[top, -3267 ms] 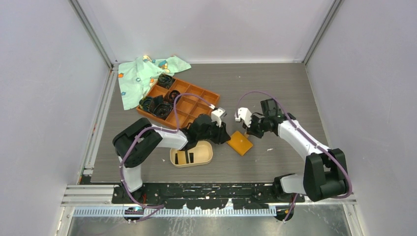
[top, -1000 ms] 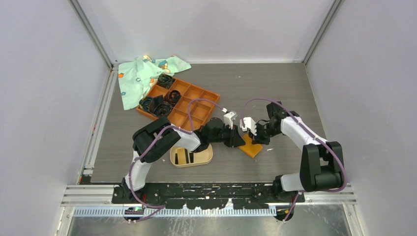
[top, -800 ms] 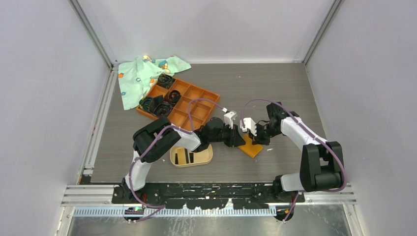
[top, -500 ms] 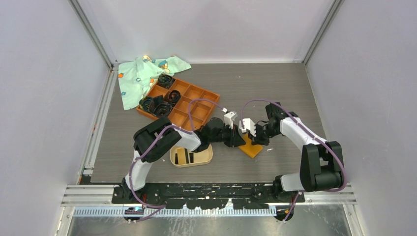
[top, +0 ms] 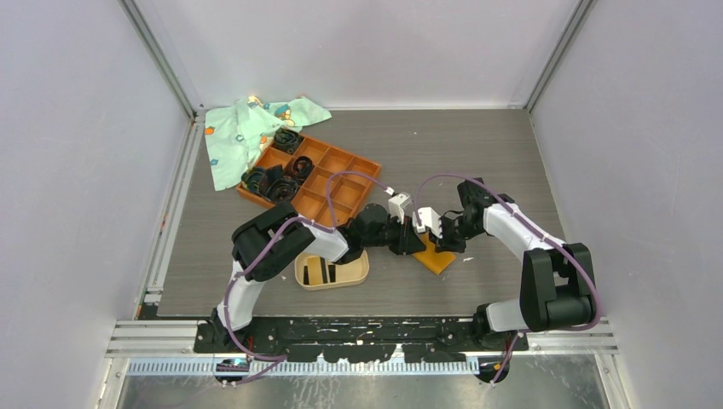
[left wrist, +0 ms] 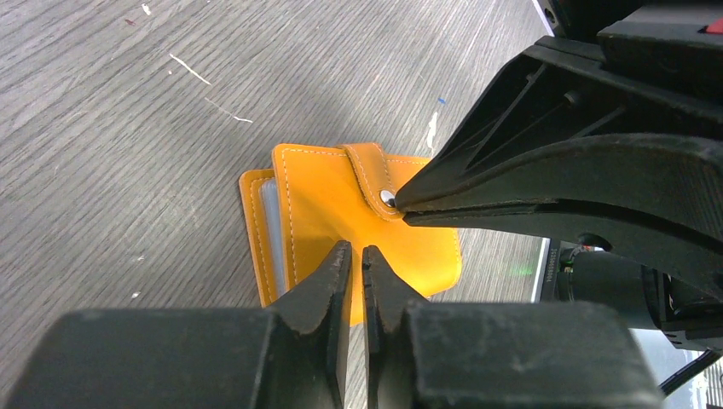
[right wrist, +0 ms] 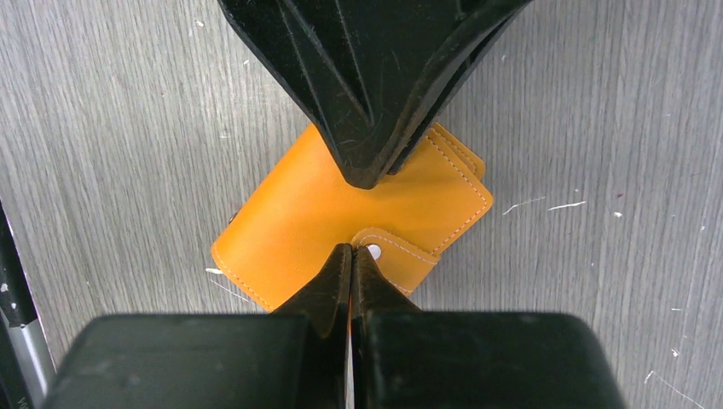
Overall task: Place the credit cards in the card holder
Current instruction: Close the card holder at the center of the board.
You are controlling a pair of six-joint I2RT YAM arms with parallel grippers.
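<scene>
Two sets of jaws at one orange wallet (top: 437, 254), flat on the table (top: 477, 145) just right of the beige tray (top: 332, 271).

Left jaws: almost closed, only a thin slit between the tips, set on the wallet's cover near one edge. Cannot tell whether any of the cover is pinched.

Right jaws: closed tight, tips together on the strap tab (right wrist: 394, 256) right beside the snap button (right wrist: 373, 252). Nothing visibly gripped.

Credit cards in plain sight in the beige tray. Still to go inside the wallet, where blue-grey sleeves (left wrist: 271, 226) peek out along one side. Dark strips inside the tray too, but cannot tell whether cards or dividers.

Looks like the opening step: one side steadying the wallet, the other working at the snap, which appears fastened. Calls next for prying the tab up off the snap without dragging the wallet across the table. After that, needs the cover folded back far enough to put the cards in, with the other side holding the wallet down throughout.
</scene>
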